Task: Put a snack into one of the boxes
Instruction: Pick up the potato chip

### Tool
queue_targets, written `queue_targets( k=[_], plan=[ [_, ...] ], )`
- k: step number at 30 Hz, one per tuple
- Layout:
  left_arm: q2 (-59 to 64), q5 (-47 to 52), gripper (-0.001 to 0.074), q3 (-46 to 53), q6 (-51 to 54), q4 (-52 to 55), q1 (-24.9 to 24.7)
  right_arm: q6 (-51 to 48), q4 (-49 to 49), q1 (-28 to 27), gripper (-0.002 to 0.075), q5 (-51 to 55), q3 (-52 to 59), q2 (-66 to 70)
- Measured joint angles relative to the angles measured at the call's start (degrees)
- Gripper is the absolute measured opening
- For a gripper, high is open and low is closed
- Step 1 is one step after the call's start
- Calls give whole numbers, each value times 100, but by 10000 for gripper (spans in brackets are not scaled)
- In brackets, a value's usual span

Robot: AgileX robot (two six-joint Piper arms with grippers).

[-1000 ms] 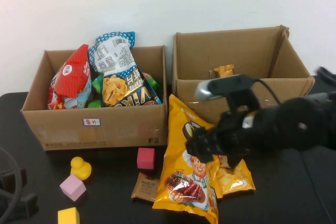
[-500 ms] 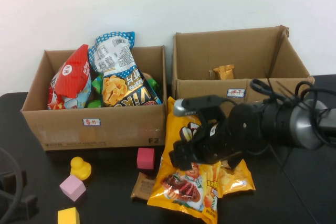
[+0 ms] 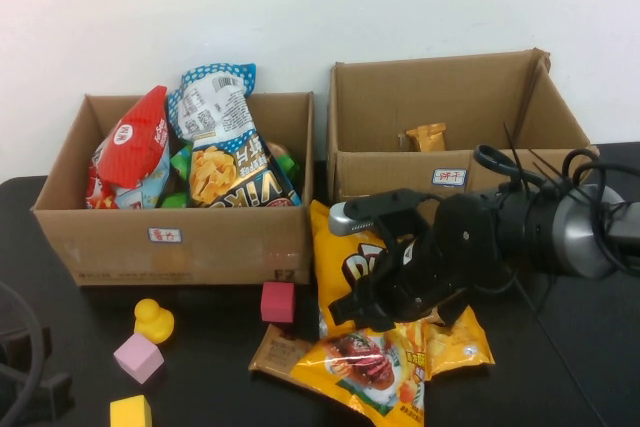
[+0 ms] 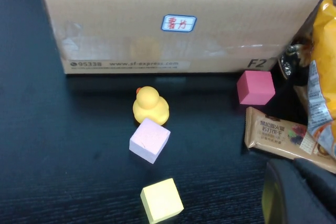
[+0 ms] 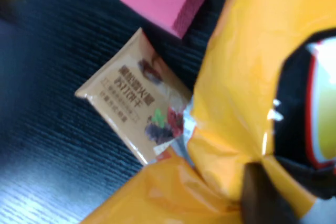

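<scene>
Right gripper (image 3: 385, 292) is closing on the chip bag (image 3: 372, 332), now crumpled and still on the table, at six o'clock of the right box (image 3: 452, 162); grasp not yet secured. Left gripper (image 4: 302, 195) parked at the table's near-left; fingers indiscernible.
</scene>
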Motion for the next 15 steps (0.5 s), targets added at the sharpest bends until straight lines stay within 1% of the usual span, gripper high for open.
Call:
queue_targets(
  k=[3,4,5,8,10,15],
  plan=[
    [0,12,-1,0,0,0,0,0,0,0,101,115,-10,-35],
    [0,12,-1,0,0,0,0,0,0,0,83,154,-8,-40],
    [0,12,-1,11,0,0,0,8,0,0,70,186,-19,-61],
    [0,12,-1,62,0,0,0,8,-27,0,65,382,-14,-131],
    [0,12,-1,84,0,0,0,8,-49,0,45,506,-3,-212],
    [0,-23,-2,84,0,0,0,50,-318,0,16,812,57,-549]
  ],
)
